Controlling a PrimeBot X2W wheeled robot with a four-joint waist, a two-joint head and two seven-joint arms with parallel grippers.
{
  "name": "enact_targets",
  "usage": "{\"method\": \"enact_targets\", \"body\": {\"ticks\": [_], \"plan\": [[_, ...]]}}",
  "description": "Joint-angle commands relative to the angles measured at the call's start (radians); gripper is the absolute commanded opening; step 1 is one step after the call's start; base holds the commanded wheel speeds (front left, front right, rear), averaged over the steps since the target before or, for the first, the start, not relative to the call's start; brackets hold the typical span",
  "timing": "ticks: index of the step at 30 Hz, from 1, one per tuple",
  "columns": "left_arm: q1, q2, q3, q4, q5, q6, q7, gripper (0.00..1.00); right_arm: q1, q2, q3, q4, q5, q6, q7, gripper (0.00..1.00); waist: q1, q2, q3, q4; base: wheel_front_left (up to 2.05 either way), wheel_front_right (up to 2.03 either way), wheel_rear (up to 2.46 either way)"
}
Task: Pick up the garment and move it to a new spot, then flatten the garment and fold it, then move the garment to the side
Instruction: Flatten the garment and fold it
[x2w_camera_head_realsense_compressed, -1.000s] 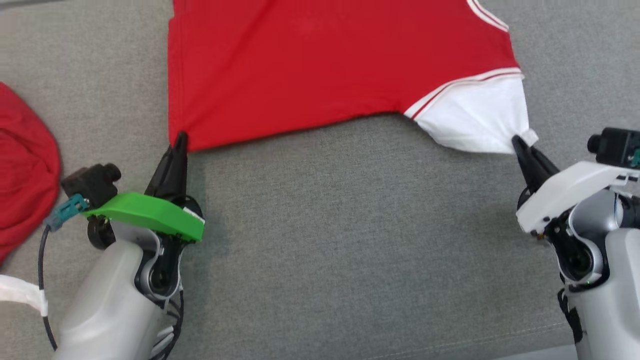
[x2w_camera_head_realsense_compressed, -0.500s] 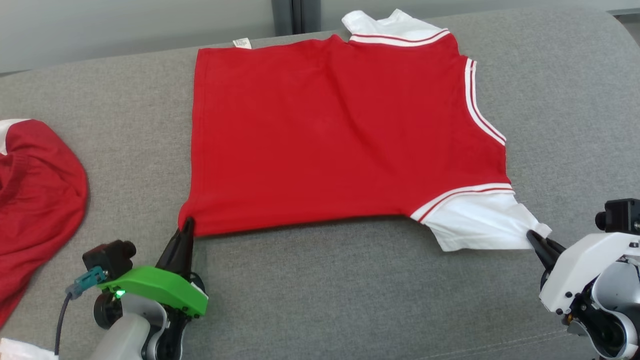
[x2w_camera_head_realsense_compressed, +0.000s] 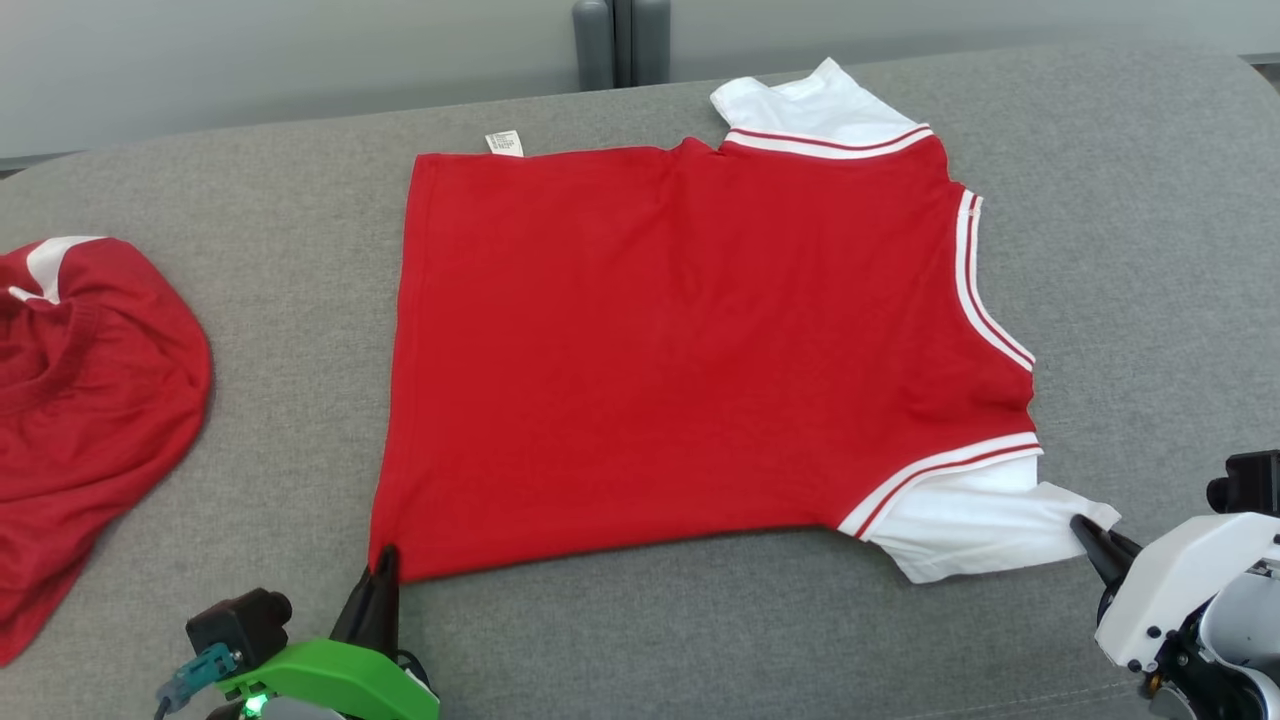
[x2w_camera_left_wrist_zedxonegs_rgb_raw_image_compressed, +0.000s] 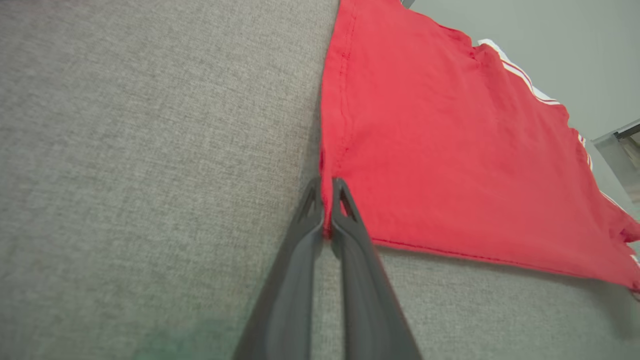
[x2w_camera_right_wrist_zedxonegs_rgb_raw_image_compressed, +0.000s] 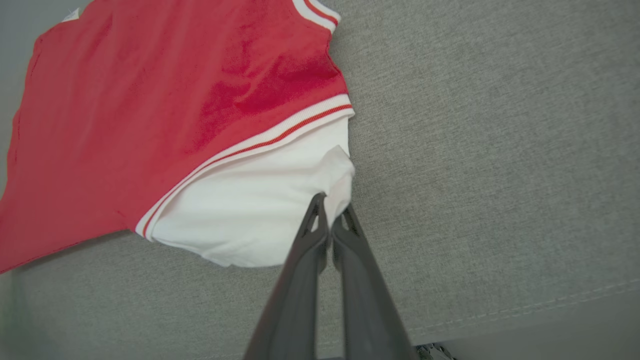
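head view: the red t-shirt (x2w_camera_head_realsense_compressed: 690, 350) lies flat on a grey cushion (x2w_camera_head_realsense_compressed: 250, 190). the left gripper (x2w_camera_head_realsense_compressed: 383, 565) pinches its hem corner and the right gripper (x2w_camera_head_realsense_compressed: 1085, 528) pinches its white sleeve (x2w_camera_head_realsense_compressed: 980, 515).
left wrist view: fingers (x2w_camera_left_wrist_zedxonegs_rgb_raw_image_compressed: 302, 250) clamp red cloth.
right wrist view: fingers (x2w_camera_right_wrist_zedxonegs_rgb_raw_image_compressed: 307, 255) clamp the sleeve's edge.

- The garment (x2w_camera_head_realsense_compressed: 690, 350) is soft red knit cloth, matt, with white cloth sleeves and ribbed striped trim.
- The worktop (x2w_camera_head_realsense_compressed: 700, 640) is covered in coarse grey woven fabric, matt.
- The left pincer (x2w_camera_head_realsense_compressed: 385, 558) is dark matt plastic under a glossy green cover (x2w_camera_head_realsense_compressed: 330, 682).
- The right pincer (x2w_camera_head_realsense_compressed: 1082, 524) is the same dark plastic, with a smooth white cover (x2w_camera_head_realsense_compressed: 1185, 580).
- The heaped cloth (x2w_camera_head_realsense_compressed: 90, 400) is matt red knit.
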Motion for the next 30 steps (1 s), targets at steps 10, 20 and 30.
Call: {"method": "enact_targets", "body": {"ticks": [10,20,30], "plan": [[-0.036,0.035,-0.032,-0.162,0.039,0.031,0.058,0.00,-0.079,-0.003,0.018,-0.052,0.005,-0.001,-0.105,0.00,0.0001,0.0000,-0.017,0.022,0.00,0.00,0.00],[-0.232,-0.005,-0.059,-0.056,0.049,0.030,0.161,0.00,-0.297,-0.027,0.105,0.072,-0.084,-0.001,-0.155,0.00,0.0001,0.0000,-0.002,0.017,0.00,0.00,0.00],[-0.430,-0.056,-0.041,0.126,0.058,0.010,0.152,0.00,-0.514,-0.168,0.251,0.283,-0.115,-0.001,-0.303,0.00,0.0001,0.0000,0.094,0.018,0.00,0.00,0.00]]}}
